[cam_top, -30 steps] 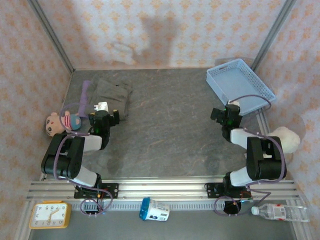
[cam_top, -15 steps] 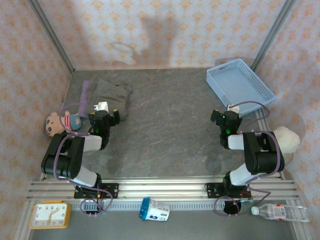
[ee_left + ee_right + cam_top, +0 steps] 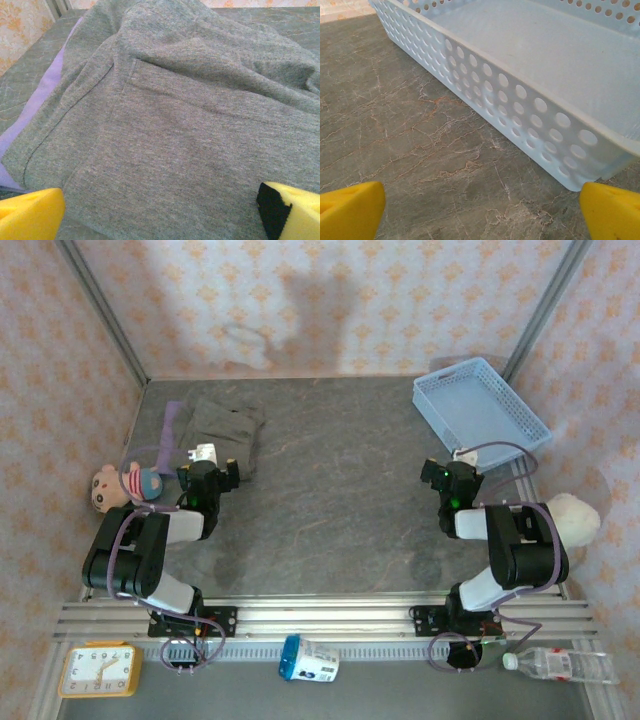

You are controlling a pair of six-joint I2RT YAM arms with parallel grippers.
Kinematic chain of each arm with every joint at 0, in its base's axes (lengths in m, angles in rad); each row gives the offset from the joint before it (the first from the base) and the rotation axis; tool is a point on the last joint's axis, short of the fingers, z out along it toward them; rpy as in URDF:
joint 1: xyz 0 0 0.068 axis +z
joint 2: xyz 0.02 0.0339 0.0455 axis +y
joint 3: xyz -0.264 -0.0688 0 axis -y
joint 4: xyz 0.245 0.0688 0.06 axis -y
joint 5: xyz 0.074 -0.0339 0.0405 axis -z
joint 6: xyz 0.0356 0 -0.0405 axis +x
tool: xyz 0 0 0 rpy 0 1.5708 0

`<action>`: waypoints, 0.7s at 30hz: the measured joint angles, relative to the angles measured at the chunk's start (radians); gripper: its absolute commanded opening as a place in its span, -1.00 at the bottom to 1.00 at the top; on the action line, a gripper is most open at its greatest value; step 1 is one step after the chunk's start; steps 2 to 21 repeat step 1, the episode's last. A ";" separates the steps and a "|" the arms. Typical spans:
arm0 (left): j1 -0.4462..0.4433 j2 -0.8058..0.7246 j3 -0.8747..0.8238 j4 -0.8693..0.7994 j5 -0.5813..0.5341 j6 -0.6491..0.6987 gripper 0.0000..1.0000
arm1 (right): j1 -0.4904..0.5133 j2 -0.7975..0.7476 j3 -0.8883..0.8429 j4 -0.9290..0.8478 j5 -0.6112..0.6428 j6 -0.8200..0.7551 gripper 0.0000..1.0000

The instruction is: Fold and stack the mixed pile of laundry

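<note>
The grey-brown trousers (image 3: 225,427) lie folded at the back left of the table, on top of the lilac-purple shirt (image 3: 171,426), whose edge peeks out on the left. In the left wrist view the trousers (image 3: 190,130) spread wide and the shirt (image 3: 42,95) shows as a purple strip. My left gripper (image 3: 206,466) sits just at the trousers' near edge, open, its yellow pads (image 3: 30,215) wide apart over the cloth. My right gripper (image 3: 452,468) is open near the basket, with bare table between its pads (image 3: 350,207).
A light blue mesh basket (image 3: 480,405) stands at the back right, its wall (image 3: 520,110) close ahead of the right gripper. A doll plush (image 3: 120,485) lies at the left wall, a white plush (image 3: 575,515) at the right. Clock, can and bottle lie in front of the rail.
The right gripper turned slightly but stayed in place near the basket. The left arm and the garments have not moved.
</note>
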 measured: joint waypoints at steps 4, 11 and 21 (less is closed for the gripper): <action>0.000 0.000 0.000 0.000 0.000 0.000 1.00 | 0.000 0.000 0.000 0.000 0.000 0.000 0.99; 0.000 0.000 0.000 0.000 0.000 0.000 1.00 | 0.000 0.000 0.000 0.000 0.000 0.000 0.99; 0.000 0.000 0.000 0.000 0.000 0.000 1.00 | 0.000 0.000 0.000 0.000 0.000 0.000 0.99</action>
